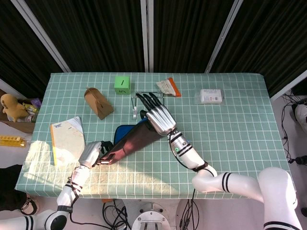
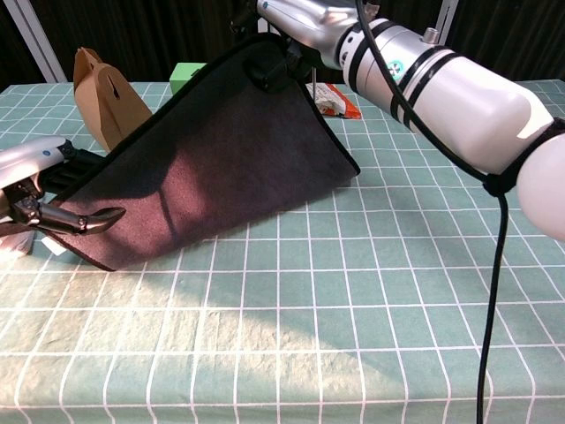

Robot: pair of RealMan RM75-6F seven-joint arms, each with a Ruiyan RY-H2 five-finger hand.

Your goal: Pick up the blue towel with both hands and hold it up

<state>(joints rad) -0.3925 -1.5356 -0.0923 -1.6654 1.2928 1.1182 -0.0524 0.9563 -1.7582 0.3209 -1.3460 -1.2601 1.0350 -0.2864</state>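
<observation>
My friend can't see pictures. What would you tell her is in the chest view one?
Two robot hands hold a dark towel stretched like a ramp over a green checked table. The right hand grips its top corner up high, and the left hand pinches the low corner near the table. A brown paper box stands behind.

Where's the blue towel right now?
In the head view the blue towel sits left of the table's centre, stretched between the left hand near the front edge and the raised right hand, in front of the brown paper bag.
</observation>
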